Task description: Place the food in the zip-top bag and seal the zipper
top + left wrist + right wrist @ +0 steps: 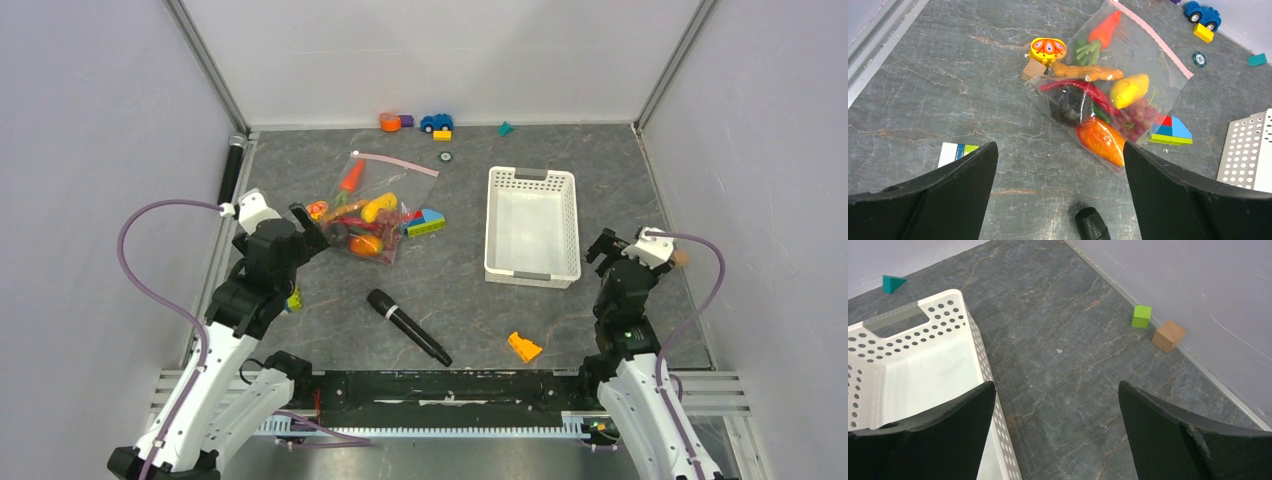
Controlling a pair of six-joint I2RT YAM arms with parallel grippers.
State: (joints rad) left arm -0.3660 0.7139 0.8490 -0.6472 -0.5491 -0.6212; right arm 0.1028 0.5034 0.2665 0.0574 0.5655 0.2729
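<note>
Food is seen gathered inside the zip-top bag, which lies flat on the table, left of the white basket. Carrot, chili, yellow and purple pieces are made out within, so packing is judged largely done. Whether the zipper is pressed shut cannot be told (sealing probably remains). Nothing is seen in the basket. The left gripper and right gripper are both spread wide, grasping nothing.
</note>
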